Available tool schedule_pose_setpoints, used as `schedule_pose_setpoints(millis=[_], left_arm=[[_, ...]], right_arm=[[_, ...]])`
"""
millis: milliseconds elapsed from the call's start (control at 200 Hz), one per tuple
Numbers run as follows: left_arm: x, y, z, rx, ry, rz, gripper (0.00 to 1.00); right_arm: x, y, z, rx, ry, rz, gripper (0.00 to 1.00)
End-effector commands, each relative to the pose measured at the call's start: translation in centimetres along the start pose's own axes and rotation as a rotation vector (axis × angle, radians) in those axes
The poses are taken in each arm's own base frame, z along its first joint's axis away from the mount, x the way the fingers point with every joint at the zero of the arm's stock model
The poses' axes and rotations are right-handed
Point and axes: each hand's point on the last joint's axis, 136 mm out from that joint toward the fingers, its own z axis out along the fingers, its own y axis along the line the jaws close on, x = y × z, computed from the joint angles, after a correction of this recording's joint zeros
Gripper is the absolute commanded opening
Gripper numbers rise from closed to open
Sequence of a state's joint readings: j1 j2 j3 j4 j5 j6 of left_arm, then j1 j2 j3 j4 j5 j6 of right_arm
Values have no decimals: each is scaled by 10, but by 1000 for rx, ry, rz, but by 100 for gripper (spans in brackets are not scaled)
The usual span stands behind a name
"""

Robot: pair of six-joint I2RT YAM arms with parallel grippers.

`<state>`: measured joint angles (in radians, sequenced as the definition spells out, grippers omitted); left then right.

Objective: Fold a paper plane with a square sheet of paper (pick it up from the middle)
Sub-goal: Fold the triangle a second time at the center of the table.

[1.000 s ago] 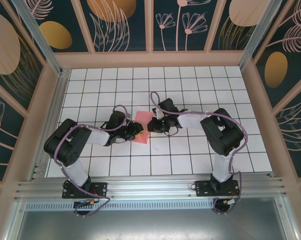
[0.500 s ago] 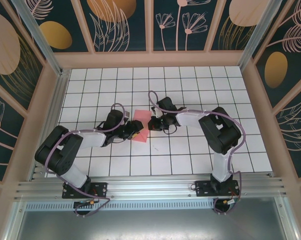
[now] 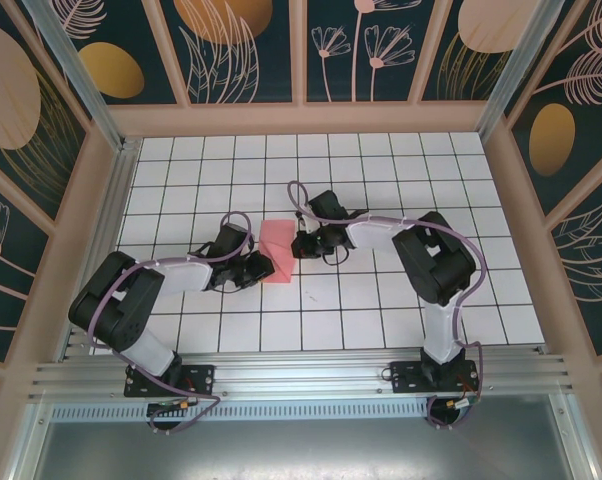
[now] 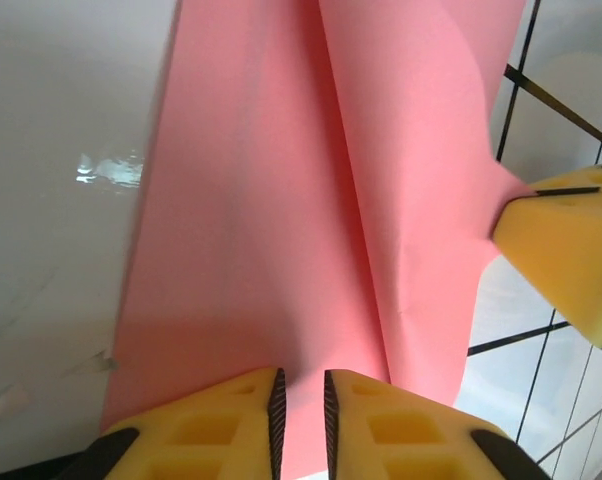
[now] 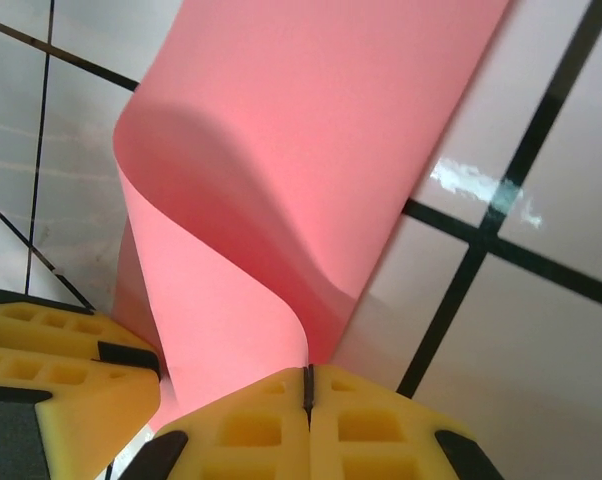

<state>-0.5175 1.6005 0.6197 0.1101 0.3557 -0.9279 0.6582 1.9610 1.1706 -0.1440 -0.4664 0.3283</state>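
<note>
early days: the square sheet of paper (image 3: 278, 250) is just curled over mid-frame, nowhere near a plane. right gripper (image 5: 306, 378) pinches its edge, jaws fully closed; left gripper (image 4: 301, 390) jaws nearly closed, grip unclear.

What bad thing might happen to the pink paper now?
1. The right pincer pinches just the edge of the pink paper, which bulges in a loose curl. A tug may tear it or crease it crooked.
2. The left pincer shows a small gap between its jaws at the opposite side, so the paper might slip out there.
</note>
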Motion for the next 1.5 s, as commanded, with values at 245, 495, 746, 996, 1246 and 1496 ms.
schedule_pose_setpoints(millis=[245,495,746,996,1246,1496], left_arm=[[8,21,5,-111,53,48,11],[8,20,5,-115,61,74,6],[-5,-10,-15,-40,-1,135,12],[-66,-49,-54,8,-184,169,19],[-112,-50,-22,-22,-187,162,17],[-114,-25,21,-105,-97,141,11]], right_arm=[[-6,-2,9,27,20,-70,7],[0,22,8,-58,45,-147,7],[0,19,13,-29,55,-160,7],[6,27,8,-45,60,-176,7],[14,36,9,-71,66,-170,7],[11,36,13,-62,67,-186,7]])
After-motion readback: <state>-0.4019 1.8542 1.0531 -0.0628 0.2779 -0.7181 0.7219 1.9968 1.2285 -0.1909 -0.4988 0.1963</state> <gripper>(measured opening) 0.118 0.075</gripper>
